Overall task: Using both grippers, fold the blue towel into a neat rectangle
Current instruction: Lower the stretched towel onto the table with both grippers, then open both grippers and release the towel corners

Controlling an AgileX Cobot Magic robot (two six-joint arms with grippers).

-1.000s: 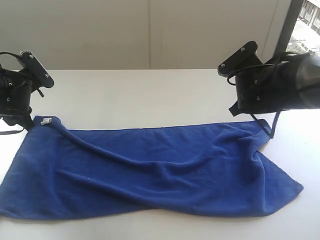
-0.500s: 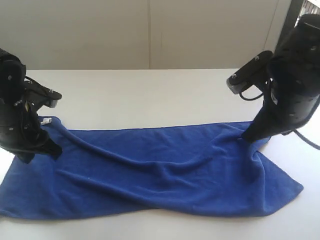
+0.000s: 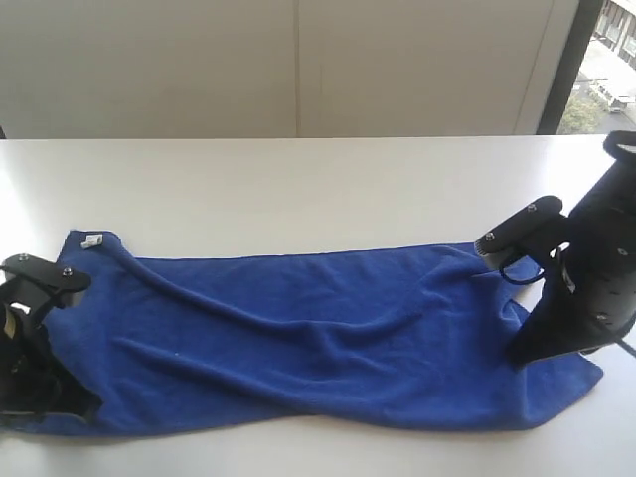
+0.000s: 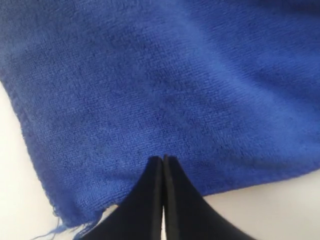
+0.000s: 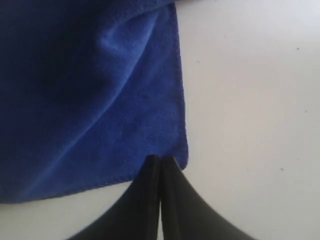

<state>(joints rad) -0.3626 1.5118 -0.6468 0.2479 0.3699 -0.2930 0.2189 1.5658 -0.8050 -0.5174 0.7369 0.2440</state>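
Two grippers are above the blue towel (image 3: 318, 338), one at each end. The towel lies spread lengthwise and rumpled across the white table (image 3: 298, 189).

The only label you have is the small white tag (image 3: 91, 240) at the towel's far left corner. Any print on it is too small to read. You cannot make out any lettering on the black arms either.

The left gripper (image 4: 162, 160) has its jaws pressed together, and its tips hover above the cloth just inside the edge at the near left corner. Loose threads (image 4: 47, 232) trail off that edge. The right gripper (image 5: 160, 159) is likewise closed tight, with its tips above a corner of the cloth at the right end.

You cannot tell from either wrist view whether any fabric is caught between the fingers.

From the outside camera, both sets of fingertips are hidden behind the arms' own bodies. The left arm is cut off by the frame's edge, and the right arm covers part of the towel's right end.
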